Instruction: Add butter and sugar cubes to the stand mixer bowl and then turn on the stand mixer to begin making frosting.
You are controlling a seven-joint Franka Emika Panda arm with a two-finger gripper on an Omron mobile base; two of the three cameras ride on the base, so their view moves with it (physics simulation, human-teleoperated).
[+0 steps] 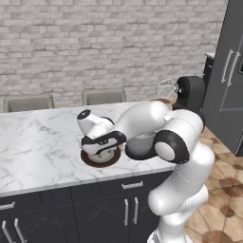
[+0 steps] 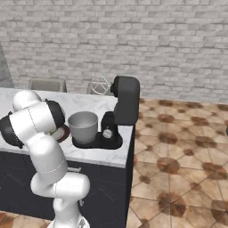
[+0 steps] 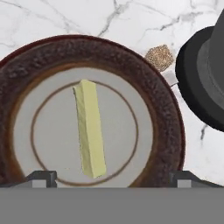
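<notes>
Arm bent low; open gripper (image 3: 111,177) poised over butter (image 3: 90,127).

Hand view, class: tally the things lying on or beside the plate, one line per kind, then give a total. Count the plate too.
Plate: 1
Butter, lying on the plate: 1
Sugar cube, on the counter just off the plate's rim: 1
Total: 3
</notes>
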